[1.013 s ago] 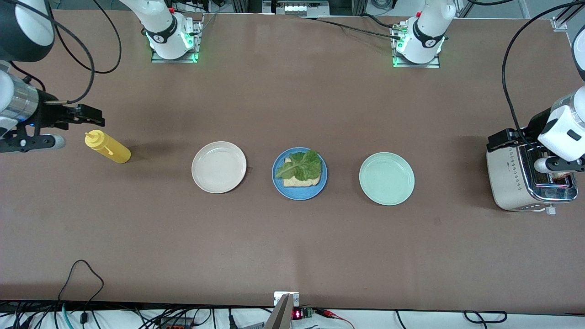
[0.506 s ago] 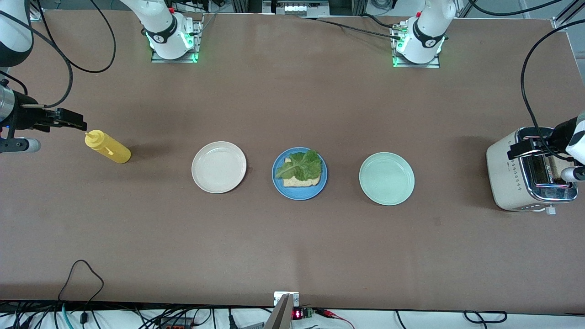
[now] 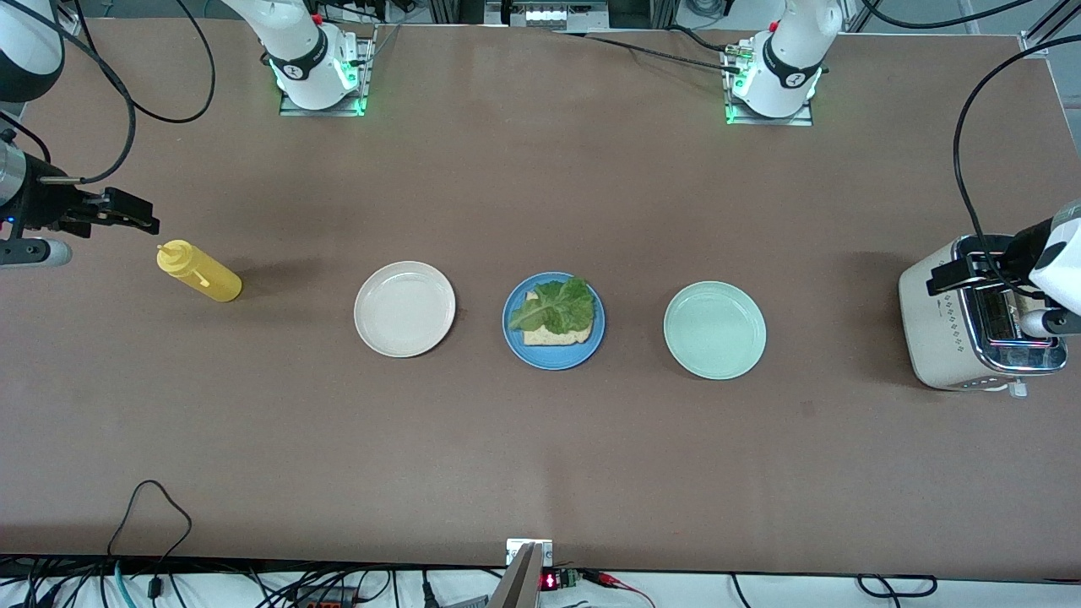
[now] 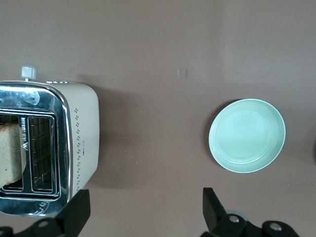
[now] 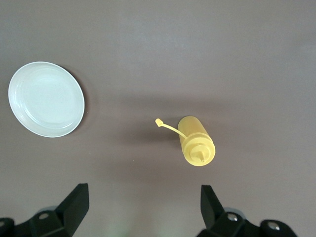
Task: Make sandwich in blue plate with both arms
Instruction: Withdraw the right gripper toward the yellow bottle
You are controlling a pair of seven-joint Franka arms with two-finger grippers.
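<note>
The blue plate (image 3: 553, 361) sits mid-table between two other plates. On it lies one tan bread slice (image 3: 553, 337) with a green lettuce leaf (image 3: 556, 306) on top. A second bread slice (image 4: 11, 154) stands in a slot of the toaster (image 4: 81, 143). My left gripper (image 3: 963, 272) hangs open and empty over the toaster (image 3: 937, 325); its wrist view shows the jaws (image 4: 144, 207) wide apart. My right gripper (image 3: 127, 213) is open and empty above the table by the yellow bottle (image 3: 198, 271), also in its wrist view (image 5: 143, 205).
A cream-white plate (image 3: 404, 308) lies toward the right arm's end, and a mint-green plate (image 3: 714, 329) toward the left arm's end of the blue plate. The yellow squeeze bottle (image 5: 197, 145) stands upright. The toaster stands at the left arm's end of the table.
The left gripper has come down slightly over the toaster and drawn back toward the table's end. The right gripper has pulled back from the yellow bottle toward its end of the table.
</note>
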